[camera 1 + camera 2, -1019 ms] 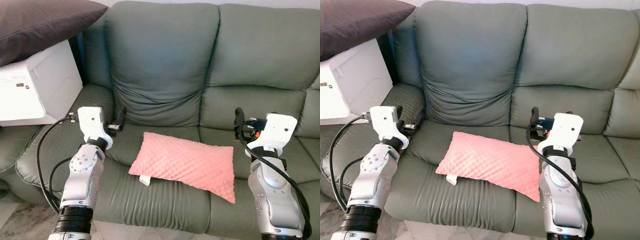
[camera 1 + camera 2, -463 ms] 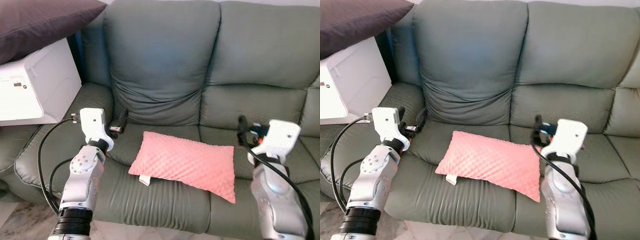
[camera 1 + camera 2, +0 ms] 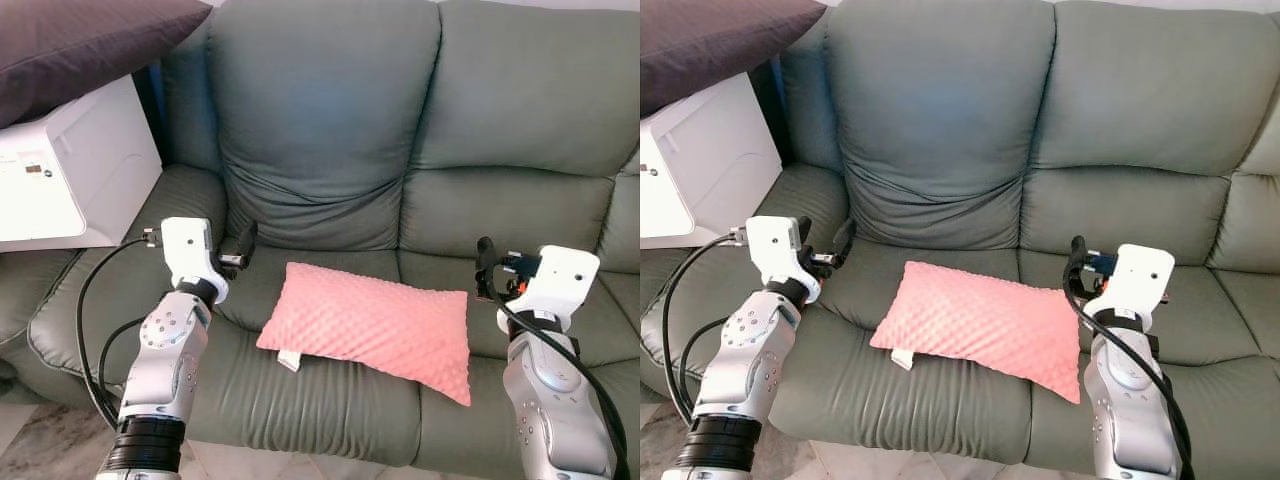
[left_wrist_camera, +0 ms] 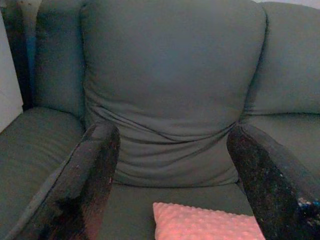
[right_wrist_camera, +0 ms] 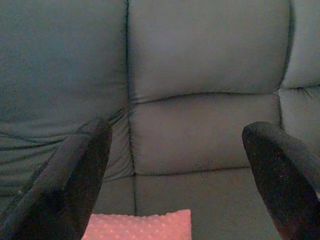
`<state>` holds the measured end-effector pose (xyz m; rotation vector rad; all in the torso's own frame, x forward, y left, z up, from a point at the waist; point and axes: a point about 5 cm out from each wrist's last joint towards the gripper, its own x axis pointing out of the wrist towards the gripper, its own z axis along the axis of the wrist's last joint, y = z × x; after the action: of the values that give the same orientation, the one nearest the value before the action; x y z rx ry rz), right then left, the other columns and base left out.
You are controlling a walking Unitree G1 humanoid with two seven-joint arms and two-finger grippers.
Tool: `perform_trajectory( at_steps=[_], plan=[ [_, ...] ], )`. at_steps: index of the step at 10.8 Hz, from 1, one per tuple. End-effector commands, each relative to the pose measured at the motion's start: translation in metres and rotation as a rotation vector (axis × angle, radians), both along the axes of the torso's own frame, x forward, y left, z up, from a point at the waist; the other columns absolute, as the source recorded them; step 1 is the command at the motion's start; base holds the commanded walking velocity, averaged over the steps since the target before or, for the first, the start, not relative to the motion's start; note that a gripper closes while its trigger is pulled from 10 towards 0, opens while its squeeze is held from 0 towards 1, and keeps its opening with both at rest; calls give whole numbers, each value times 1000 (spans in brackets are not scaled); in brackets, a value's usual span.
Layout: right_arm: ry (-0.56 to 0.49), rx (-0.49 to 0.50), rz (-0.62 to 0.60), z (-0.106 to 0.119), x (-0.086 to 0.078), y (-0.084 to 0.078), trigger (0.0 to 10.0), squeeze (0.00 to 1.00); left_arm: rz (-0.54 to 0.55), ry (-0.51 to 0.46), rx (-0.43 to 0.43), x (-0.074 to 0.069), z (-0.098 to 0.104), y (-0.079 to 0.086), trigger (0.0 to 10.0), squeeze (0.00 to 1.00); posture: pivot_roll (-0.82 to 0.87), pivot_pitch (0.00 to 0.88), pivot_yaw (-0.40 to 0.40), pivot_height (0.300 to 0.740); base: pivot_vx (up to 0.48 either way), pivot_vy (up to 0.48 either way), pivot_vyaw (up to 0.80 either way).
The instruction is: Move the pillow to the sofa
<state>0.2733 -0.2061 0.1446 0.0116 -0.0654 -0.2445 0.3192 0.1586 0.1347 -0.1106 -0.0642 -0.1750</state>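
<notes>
Since a second ago the right arm has sunk a little, so the right gripper (image 3: pixel 484 268) now sits slightly lower, while the left gripper (image 3: pixel 243 246) has barely shifted; the pillow has not moved at all.

The grey-green sofa (image 3: pixel 330 120) spans the whole scene, and the pink dimpled pillow (image 3: pixel 375 327) lies flat on its seat cushions, across the seam between two seats, its white tag hanging over the front edge. It rests on its own weight there, untouched, so the move looks finished and the arms appear to be nearly still.

To the left, a white box-shaped appliance (image 3: pixel 70 170) stands on the sofa's arm end with a dark grey cushion (image 3: pixel 80 40) piled on top.

Both grippers are raised either side of the pillow, apart from it. In the wrist views each pair of fingers (image 4: pixel 95 170) (image 5: pixel 80 175) stands spread wide with nothing between them.
</notes>
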Motion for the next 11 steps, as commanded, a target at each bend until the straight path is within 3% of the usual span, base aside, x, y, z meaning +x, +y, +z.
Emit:
perform_trajectory(
  at_steps=[1, 6, 9, 11],
  plan=[
    [0, 10, -9, 1, -1, -2, 10000, 0, -1, -1, 11, -1, 1, 1, 10000, 0, -156, 109, 14, 740, 0, 0, 0],
    [16, 45, -19, -3, -2, -2, 10000, 0, -8, -1, 9, -1, 1, 0, 10000, 0, -158, 109, 15, 740, 0, 0, 0],
    [19, 54, -16, -3, -1, -2, 10000, 0, -14, 2, 10, -1, 1, 0, 10000, 0, -156, 111, 18, 740, 0, 0, -800],
    [29, 57, -13, -6, -1, -1, 10000, 0, -19, 9, 15, -1, -1, -2, 10000, 0, -155, 114, 17, 740, 0, 0, 0]
  ],
)
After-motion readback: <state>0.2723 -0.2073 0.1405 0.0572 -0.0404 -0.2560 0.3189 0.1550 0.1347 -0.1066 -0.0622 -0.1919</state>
